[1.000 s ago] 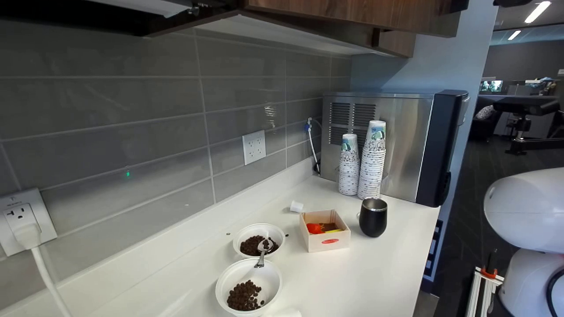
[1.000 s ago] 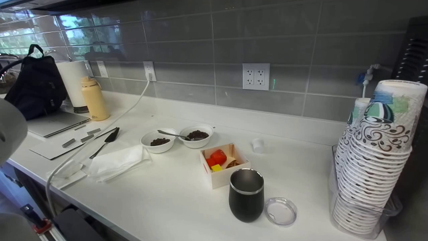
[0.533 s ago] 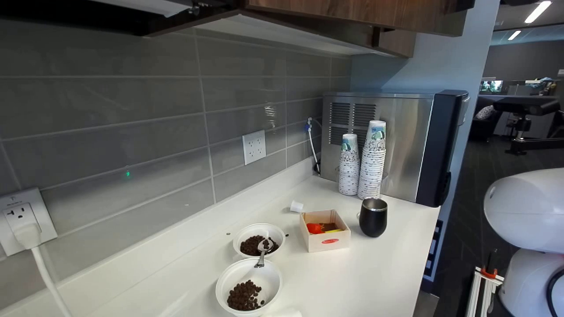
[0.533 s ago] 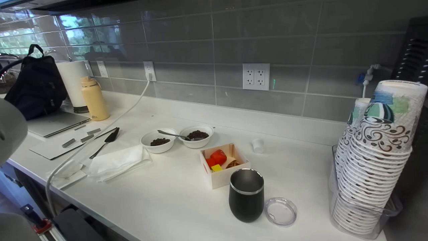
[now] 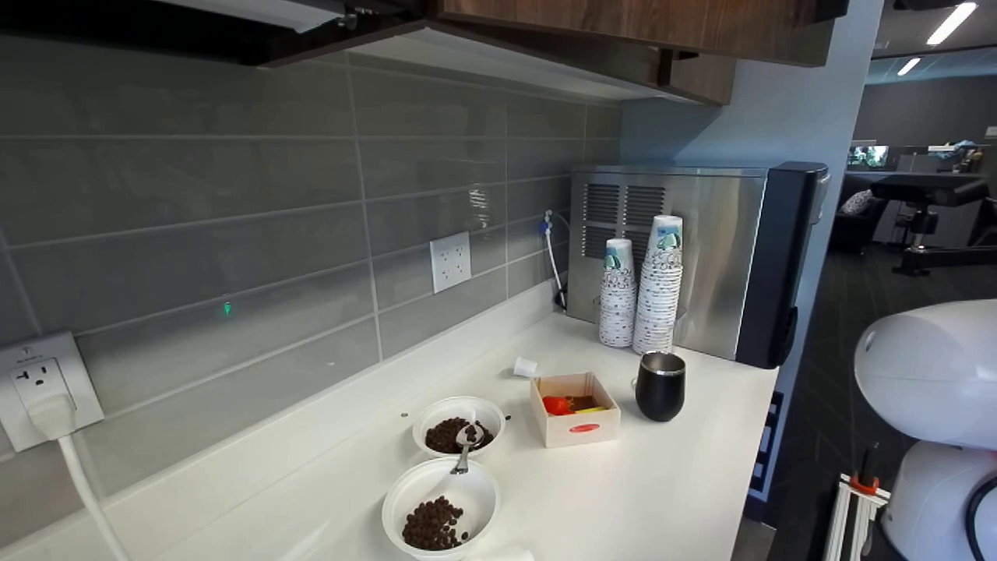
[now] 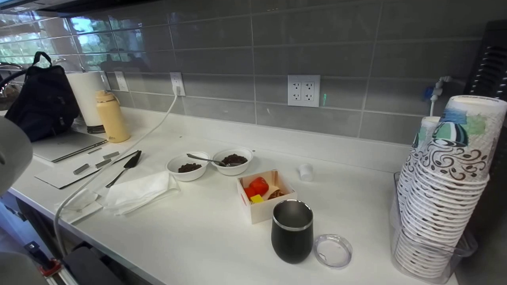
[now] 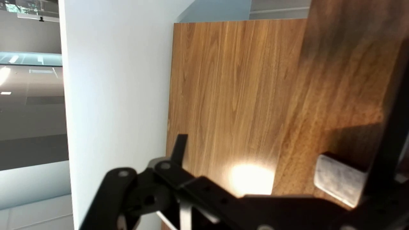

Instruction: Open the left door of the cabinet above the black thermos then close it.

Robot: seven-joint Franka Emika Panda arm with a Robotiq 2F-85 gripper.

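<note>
The left door (image 5: 646, 22) is dark brown wood and stands ajar in an exterior view, its free end swung out from the cabinet (image 5: 701, 76). Its dark handle (image 5: 832, 9) shows at the top edge. In the wrist view the left door (image 7: 338, 95) is the nearer panel on the right. My gripper (image 7: 258, 166) is open in front of the door, one finger far to the left. A pale block and a blurred dark bar stand at its right; I cannot tell whether they are finger or handle. The black thermos (image 5: 660, 386) stands upright on the counter, also in an exterior view (image 6: 292, 237).
Paper cup stacks (image 5: 657, 288) stand beside the steel-and-black appliance (image 5: 701, 257). A small wooden box (image 5: 576, 428) and two bowls (image 5: 440, 499) stand on the counter. A clear lid (image 6: 332, 250) lies beside the thermos. A pale wall (image 7: 118, 95) borders the cabinet in the wrist view.
The left door's free end and its handle have moved slightly to the right, farther out from the cabinet. The thermos and the other counter things have not moved.
</note>
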